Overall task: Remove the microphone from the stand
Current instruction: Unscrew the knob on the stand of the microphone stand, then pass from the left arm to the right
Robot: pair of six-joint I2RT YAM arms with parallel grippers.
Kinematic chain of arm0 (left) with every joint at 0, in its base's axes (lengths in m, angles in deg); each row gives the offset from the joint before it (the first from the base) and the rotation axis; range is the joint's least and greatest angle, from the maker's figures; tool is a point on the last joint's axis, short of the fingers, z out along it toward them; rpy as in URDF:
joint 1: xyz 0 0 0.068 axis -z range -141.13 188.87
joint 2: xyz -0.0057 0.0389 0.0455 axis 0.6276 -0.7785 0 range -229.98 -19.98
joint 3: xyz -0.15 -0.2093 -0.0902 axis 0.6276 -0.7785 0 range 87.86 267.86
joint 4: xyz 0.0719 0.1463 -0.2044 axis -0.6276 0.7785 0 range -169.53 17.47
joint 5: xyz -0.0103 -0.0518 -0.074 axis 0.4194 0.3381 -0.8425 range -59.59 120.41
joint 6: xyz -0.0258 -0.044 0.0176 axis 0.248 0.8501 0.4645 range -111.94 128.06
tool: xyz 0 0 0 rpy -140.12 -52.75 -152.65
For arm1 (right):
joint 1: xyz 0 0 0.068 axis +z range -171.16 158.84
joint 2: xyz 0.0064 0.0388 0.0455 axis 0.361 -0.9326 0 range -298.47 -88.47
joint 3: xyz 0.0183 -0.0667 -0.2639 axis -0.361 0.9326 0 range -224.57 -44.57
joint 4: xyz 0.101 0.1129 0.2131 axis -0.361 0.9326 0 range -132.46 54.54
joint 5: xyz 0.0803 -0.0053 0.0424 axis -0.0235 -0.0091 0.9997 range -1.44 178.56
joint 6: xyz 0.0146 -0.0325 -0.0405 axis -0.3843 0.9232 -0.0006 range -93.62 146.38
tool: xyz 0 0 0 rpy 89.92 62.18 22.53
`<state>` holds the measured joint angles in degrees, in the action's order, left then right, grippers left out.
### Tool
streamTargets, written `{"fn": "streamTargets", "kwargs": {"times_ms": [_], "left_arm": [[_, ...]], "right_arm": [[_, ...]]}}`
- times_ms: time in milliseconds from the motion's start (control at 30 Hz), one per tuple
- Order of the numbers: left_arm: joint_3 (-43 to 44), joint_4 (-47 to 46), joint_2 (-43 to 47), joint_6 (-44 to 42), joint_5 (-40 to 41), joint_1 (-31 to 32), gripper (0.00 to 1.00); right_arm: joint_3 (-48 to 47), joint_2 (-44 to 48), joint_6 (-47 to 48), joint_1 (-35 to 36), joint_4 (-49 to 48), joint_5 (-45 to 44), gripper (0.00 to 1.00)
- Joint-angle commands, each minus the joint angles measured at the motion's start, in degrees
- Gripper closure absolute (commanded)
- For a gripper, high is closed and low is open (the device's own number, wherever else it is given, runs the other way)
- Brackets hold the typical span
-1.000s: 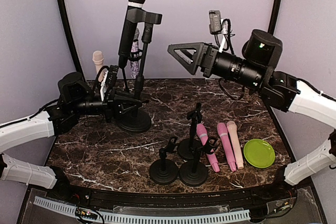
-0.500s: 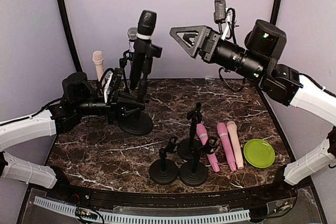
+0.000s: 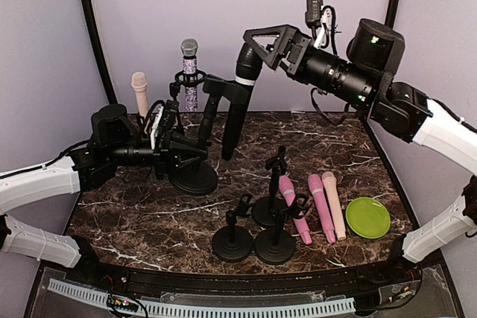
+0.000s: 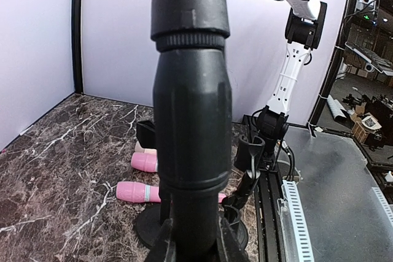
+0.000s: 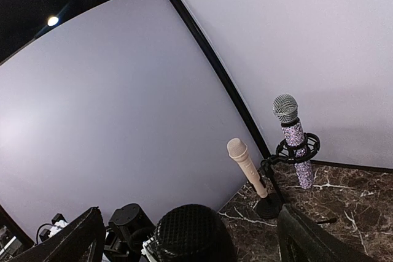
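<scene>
A black microphone (image 3: 237,113) sits in the clip of a black stand (image 3: 192,178) and leans to the right, its mesh head (image 3: 250,59) uppermost. My left gripper (image 3: 173,158) is shut on the stand's pole well above the round base; in the left wrist view the pole (image 4: 190,121) fills the middle, with my left gripper (image 4: 193,246) clamped on it at the bottom edge. My right gripper (image 3: 253,46) is open around the microphone's head. In the right wrist view that head (image 5: 193,237) lies between the two spread fingers (image 5: 83,237), apart from both.
A glittery purple microphone (image 3: 190,72) and a beige one (image 3: 139,91) stand in holders at the back left. Three small empty stands (image 3: 253,232) sit front centre, beside two pink microphones (image 3: 309,206), a peach one (image 3: 334,202) and a green plate (image 3: 367,217).
The black microphone has swung around the stand's pole from its left side to its right. My right gripper has risen slightly and now brackets its head. The left gripper kept hold of the stand.
</scene>
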<state>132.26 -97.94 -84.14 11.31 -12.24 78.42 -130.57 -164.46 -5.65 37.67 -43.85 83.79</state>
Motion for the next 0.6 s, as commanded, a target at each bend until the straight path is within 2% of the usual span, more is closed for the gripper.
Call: {"fn": "streamTargets", "kwargs": {"times_ms": [0, 100, 200, 433, 567], "left_arm": [[0.9, -6.4, 0.8, 0.8, -1.2, 0.1, 1.00], [0.9, -6.8, 0.5, 1.3, -1.4, 0.1, 1.00], [0.9, -6.8, 0.3, 1.3, -1.7, 0.1, 1.00], [1.0, -6.7, -0.1, 1.2, -2.9, 0.1, 1.00], [1.3, -6.5, -0.3, 1.1, -3.5, 0.1, 1.00]], "right_arm": [[-1.4, -2.3, 1.1, -0.2, 1.1, 5.3, 0.01], [-2.3, -3.8, 2.3, -0.3, 0.1, 12.7, 0.03], [-2.5, -4.9, 3.4, -0.2, -0.3, 16.2, 0.05], [-5.4, -7.6, 5.7, -0.4, 3.7, 9.8, 0.04], [-6.2, -8.4, 6.4, -1.3, 3.4, 9.9, 0.03]]}}
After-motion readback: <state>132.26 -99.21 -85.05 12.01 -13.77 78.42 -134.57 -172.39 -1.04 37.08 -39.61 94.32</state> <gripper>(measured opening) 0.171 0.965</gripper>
